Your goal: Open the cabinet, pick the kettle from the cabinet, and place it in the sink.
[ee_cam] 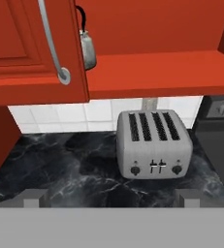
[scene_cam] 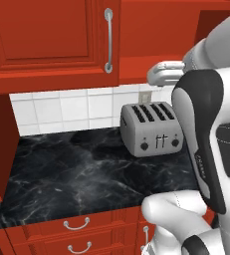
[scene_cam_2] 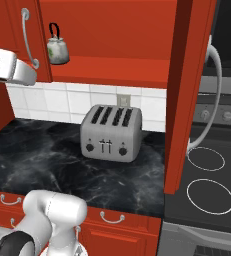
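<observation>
The red wall cabinet has its left door (scene_cam: 52, 35) shut, and its right door (scene_cam_2: 189, 90) swung out wide. On the cabinet shelf stands the small white kettle (scene_cam_2: 57, 48) with its black hoop handle. In the hand view the kettle (ee_cam: 88, 48) is half hidden behind the shut door's edge. My gripper (ee_cam: 111, 197) is open and holds nothing, its fingertips (ee_cam: 33, 197) far apart. Its white hand body (scene_cam: 164, 73) hovers in front of the shelf, well apart from the kettle. The sink is out of view.
A silver four-slot toaster (scene_cam_2: 111, 132) stands on the black marble counter (scene_cam: 61, 169), under the open shelf. A stove top (scene_cam_2: 209, 195) lies to the right, beyond the open door. Red drawers (scene_cam: 76, 226) line the counter's front. The shut door's long bar handle (ee_cam: 53, 43) hangs close to the kettle.
</observation>
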Tool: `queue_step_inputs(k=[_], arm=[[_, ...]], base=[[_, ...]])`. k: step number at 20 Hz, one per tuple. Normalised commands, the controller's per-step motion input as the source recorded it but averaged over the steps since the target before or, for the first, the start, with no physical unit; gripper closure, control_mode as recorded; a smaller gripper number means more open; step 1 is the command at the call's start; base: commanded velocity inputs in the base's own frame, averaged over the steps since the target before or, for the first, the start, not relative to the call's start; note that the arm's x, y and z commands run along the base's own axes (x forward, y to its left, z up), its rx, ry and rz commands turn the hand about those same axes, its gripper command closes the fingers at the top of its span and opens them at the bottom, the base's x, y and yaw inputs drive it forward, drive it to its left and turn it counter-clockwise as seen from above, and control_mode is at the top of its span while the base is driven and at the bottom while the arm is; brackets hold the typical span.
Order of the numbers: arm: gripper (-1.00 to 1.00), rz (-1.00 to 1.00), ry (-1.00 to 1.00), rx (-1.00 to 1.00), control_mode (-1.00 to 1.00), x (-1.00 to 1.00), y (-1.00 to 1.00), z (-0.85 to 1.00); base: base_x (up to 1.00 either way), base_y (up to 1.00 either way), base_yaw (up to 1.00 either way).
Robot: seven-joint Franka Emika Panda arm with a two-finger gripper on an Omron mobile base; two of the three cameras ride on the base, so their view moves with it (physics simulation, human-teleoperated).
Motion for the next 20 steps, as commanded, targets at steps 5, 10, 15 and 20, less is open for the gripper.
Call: queue_step_inputs(k=[5,10,15,20], arm=[[-1.0,0.0,0.01,0.0,-1.0,0.16,0.22,0.12],[-1.0,0.0,0.0,-0.01,-1.0,0.12,0.32,0.1],[-1.0,0.0,-0.04,-0.04,-1.0,0.24,0.18,0.11],[-1.0,0.0,-0.02,-0.04,-1.0,0.32,0.11,0.06]], base=[[0.0,0.0,0.0],[0.0,0.0,0.0],[0.0,0.0,0.0],[0.0,0.0,0.0]])
